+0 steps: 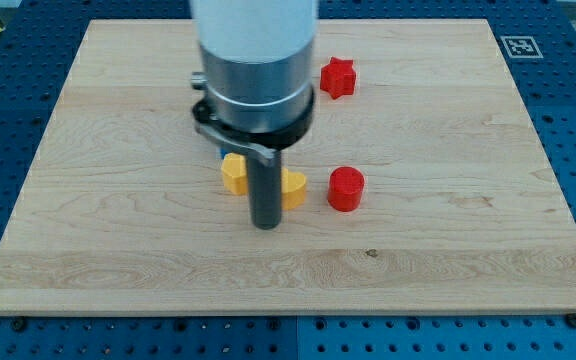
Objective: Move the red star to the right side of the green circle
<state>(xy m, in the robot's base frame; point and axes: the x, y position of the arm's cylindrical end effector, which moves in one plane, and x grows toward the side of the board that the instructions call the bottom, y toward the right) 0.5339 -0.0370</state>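
The red star [337,76] lies near the view's top, right of the arm's body. No green circle shows; the arm's wide body hides part of the board behind it. My tip [266,225] rests on the board just below and between two yellow blocks: one [233,173] to its left, one heart-like [294,187] to its right, both partly hidden by the rod. A red cylinder [346,189] stands right of the yellow blocks. The tip is far below and left of the red star.
The wooden board [448,250] sits on a blue perforated table. A fiducial marker [519,46] sits at the board's top right corner. The arm's grey and white body [256,70] blocks the upper middle of the view.
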